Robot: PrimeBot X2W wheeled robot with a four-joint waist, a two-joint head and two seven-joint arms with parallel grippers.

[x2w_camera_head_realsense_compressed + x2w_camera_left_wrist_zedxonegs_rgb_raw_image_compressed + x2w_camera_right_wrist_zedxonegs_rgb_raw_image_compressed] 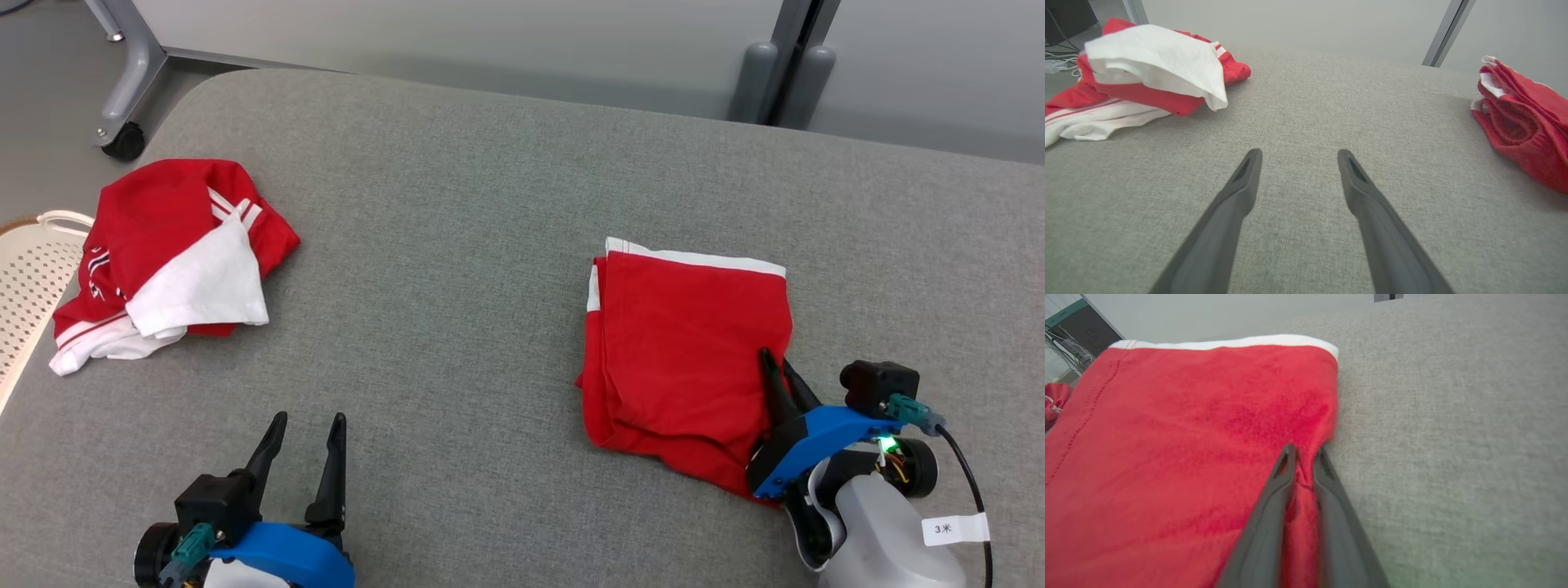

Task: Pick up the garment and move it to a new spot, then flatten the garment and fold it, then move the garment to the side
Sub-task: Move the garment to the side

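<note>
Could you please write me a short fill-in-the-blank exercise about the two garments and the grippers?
1. The right gripper is ____ on the folded garment.
2. The left gripper stands ____ above the bare tabletop.
3. The crumpled garment is red and ____.
Missing words: shut; open; white.
</note>
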